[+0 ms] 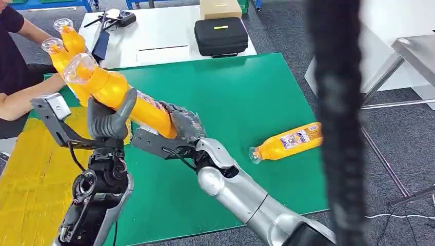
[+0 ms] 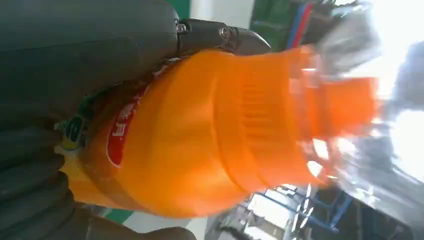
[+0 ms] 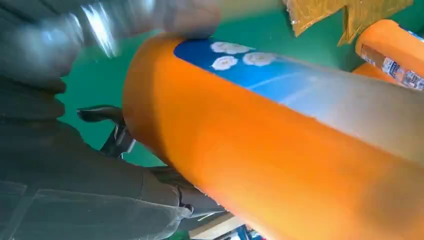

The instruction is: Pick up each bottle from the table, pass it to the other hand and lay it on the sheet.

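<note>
Fingers [image 1: 110, 120] of your left hand [image 1: 105, 128] are open around the upper body of the orange drink bottle [image 1: 120, 95], thumb up across its side, while your right hand [image 1: 182, 125] clasps the same bottle at its base end. You have it held in your right hand only, tilted, clear cap end raised toward the far left, above the green table [image 1: 246, 97]. Your left wrist view shows the orange shoulder and ribbed neck sticking out beyond the open grey hand; your right wrist view shows the blue-labelled body against the right hand's fingers.

Largest around you: the green table, then the yellow sheet [image 1: 31, 179] covering its left part, under your left arm. Beyond stands a white table [image 1: 164, 33] carrying a black zip case [image 1: 220, 36], a cardboard box [image 1: 220, 7] and a black handheld controller [image 1: 120, 19]. A thick black cable [image 1: 336, 123] hangs blurred close before the camera on the right.

A second orange bottle [image 1: 287, 142] lies on its side on the green table, right of your right arm, partly behind that cable. At the far left, two more orange bottles [image 1: 64, 43] sit by a person's arm [image 1: 20, 100].
</note>
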You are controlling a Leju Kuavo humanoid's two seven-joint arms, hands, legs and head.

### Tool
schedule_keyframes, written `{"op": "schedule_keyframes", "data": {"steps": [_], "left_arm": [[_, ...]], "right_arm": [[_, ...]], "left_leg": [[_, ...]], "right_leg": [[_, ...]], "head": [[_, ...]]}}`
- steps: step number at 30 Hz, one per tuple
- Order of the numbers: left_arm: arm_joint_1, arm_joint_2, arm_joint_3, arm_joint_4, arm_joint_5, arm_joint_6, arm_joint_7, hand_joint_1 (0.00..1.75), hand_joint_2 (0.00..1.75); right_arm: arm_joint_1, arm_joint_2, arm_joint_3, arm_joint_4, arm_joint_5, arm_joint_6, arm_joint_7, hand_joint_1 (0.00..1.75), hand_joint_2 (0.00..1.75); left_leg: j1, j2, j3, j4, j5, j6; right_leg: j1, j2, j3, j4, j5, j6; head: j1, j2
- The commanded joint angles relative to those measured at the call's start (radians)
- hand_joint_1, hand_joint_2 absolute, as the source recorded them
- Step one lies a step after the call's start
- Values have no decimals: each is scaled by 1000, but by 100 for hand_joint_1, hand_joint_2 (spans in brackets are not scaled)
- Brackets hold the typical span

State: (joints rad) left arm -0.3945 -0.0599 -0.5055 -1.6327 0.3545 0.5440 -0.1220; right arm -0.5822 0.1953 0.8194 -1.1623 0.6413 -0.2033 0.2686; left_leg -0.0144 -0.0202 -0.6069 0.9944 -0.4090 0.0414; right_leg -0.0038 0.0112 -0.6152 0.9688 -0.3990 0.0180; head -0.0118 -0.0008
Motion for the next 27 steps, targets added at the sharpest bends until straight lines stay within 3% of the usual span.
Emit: {"op": "schedule_keyframes", "data": {"steps": [1, 3, 4, 16, 17, 20, 21, 22, 23, 27], "left_arm": [[-56, -7, -114, 145, 127, -83, 68, 0, 175], [-56, -7, -114, 145, 127, -83, 68, 0, 175], [-58, -4, -115, 141, 128, -86, 68, 175, 175], [-79, -21, -125, 156, 167, -108, 64, 175, 175], [-79, -20, -125, 154, 166, -107, 61, 175, 175], [-79, -18, -123, 150, 165, -107, 59, 175, 175], [-79, -18, -123, 150, 165, -107, 59, 175, 175], [-75, -16, -119, 140, 162, -106, 49, 175, 175], [-75, -14, -116, 136, 160, -106, 40, 175, 175], [-67, 19, -62, 62, 164, -104, 12, 175, 175]], "right_arm": [[-69, -6, 110, 60, 4, -16, -14, 175, 175], [-69, -6, 110, 60, 4, -16, -14, 175, 175], [-68, -7, 109, 60, 5, -16, -15, 175, 175], [-60, -8, 78, 80, 9, -11, -7, 175, 175], [-59, -9, 77, 82, 9, -10, -6, 166, 175], [-57, -13, 75, 87, 8, -9, -6, 166, 175], [-57, -13, 75, 87, 8, -9, -6, 37, 175], [-65, -15, 80, 98, 12, 20, 6, 0, 175], [-73, -25, 93, 98, 41, 14, 8, 0, 0], [-70, -61, 70, 85, 48, 38, 17, 0, 0]], "left_leg": [[1, 1, 4, 1, -2, -3], [0, 0, 2, 0, -1, -2], [1, 1, 4, 1, -2, -3], [0, 0, 1, 0, 0, -1], [1, 0, 3, 1, -2, -3], [1, 0, 3, 1, -2, -2], [0, 0, 2, 0, -1, -2], [1, 0, 5, 1, -3, -3], [1, 0, 3, 1, -2, -2], [1, 1, 2, 1, -1, -2]], "right_leg": [[1, -1, 4, 1, -2, 0], [0, -1, 2, 0, -1, 0], [1, -1, 4, 1, -2, 0], [0, -2, 1, 0, -1, 0], [1, -2, 3, 1, -2, 0], [1, -2, 3, 0, -2, 0], [0, -2, 2, 0, -2, 0], [1, -2, 5, 1, -3, 0], [1, -2, 3, 0, -2, 0], [1, 0, 2, 0, -1, 0]], "head": [[0, 0], [0, 0], [0, 0], [0, 0], [0, 0], [0, 0], [0, 0], [0, 0], [0, 0], [0, 0]]}}
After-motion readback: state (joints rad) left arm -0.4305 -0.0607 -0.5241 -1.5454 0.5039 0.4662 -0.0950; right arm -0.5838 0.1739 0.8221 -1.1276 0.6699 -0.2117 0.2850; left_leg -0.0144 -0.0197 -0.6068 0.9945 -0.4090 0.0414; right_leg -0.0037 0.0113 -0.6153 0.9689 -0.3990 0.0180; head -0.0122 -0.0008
